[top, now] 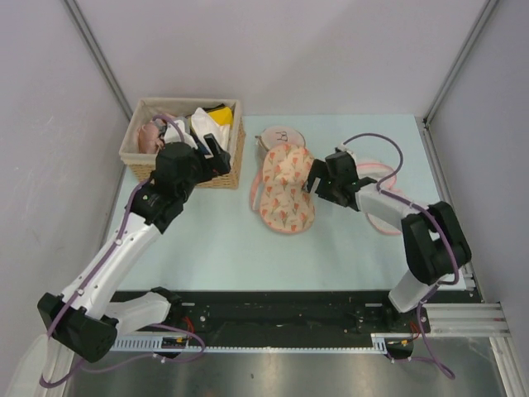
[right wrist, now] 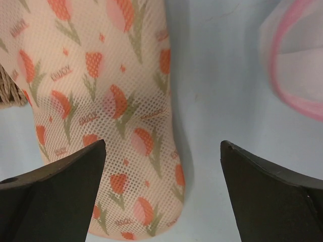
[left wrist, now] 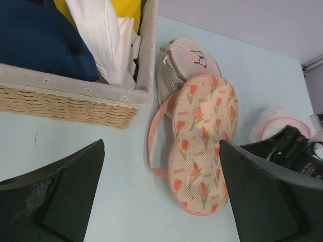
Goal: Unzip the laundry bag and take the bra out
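Note:
The laundry bag (top: 285, 188) lies flat and closed on the pale blue table, cream-peach mesh with red tulip prints and a pink edge. A pink strap loop (left wrist: 153, 133) sticks out on its left side. My right gripper (top: 317, 179) hovers at the bag's right edge, open, with the bag's rounded end (right wrist: 121, 116) below and between its fingers and nothing held. My left gripper (top: 216, 154) is open over the wicker basket's front right corner, well left of the bag (left wrist: 202, 141). The bra is hidden.
A wicker basket (top: 136, 157) at the back left holds navy, white, yellow and pink garments. A small white mesh bag (top: 278, 136) stands just behind the laundry bag. A round white mesh bag with a pink rim (top: 378, 184) lies under the right arm.

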`<state>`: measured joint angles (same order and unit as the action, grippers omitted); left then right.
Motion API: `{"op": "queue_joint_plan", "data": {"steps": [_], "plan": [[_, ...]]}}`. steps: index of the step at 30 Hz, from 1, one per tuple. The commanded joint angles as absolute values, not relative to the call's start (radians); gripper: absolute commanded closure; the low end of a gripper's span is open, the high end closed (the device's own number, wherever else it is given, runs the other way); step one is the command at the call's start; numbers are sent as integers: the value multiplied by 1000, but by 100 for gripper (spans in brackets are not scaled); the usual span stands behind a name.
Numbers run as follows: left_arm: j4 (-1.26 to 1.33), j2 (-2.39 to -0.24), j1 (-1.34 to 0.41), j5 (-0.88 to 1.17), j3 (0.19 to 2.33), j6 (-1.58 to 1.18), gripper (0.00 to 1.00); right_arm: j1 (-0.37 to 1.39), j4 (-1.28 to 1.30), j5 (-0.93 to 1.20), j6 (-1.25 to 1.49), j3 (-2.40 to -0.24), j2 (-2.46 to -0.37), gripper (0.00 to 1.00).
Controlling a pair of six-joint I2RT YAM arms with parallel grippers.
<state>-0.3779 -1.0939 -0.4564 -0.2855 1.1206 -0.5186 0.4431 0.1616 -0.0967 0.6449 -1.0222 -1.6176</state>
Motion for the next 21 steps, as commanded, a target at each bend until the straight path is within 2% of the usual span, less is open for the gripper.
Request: {"op": "queue_joint_plan", "data": {"steps": [1,4,7,10,12,17,20,21], "plan": [[-396,-1077,-451,-304,1120,-500,0,520,25,77,738,-1011,-1690,2],[-347,-1062,-451,-284,1080,-511,0,629,-24,80,723,-1005,-1715,1],[-319,-1086,-451,-232,1071,-497,0,788,-145,221,622,-970,-1680,3],[-345,-1135,-451,-178,1120,-454,0,880,-80,114,564,-933,-1565,0],[-350,-1158,-451,-172,1140,-437,0,844,-68,86,601,-840,-1450,0],[-308,-1209,-478,-42,1132,-405,0,554,27,87,597,-664,-1165,0],[-357,-1308,-613,-110,1192,-355,0,353,167,81,552,-655,-1020,0],[-371,-1337,-652,-188,1209,-335,0,301,222,93,557,-653,-979,0]]}}
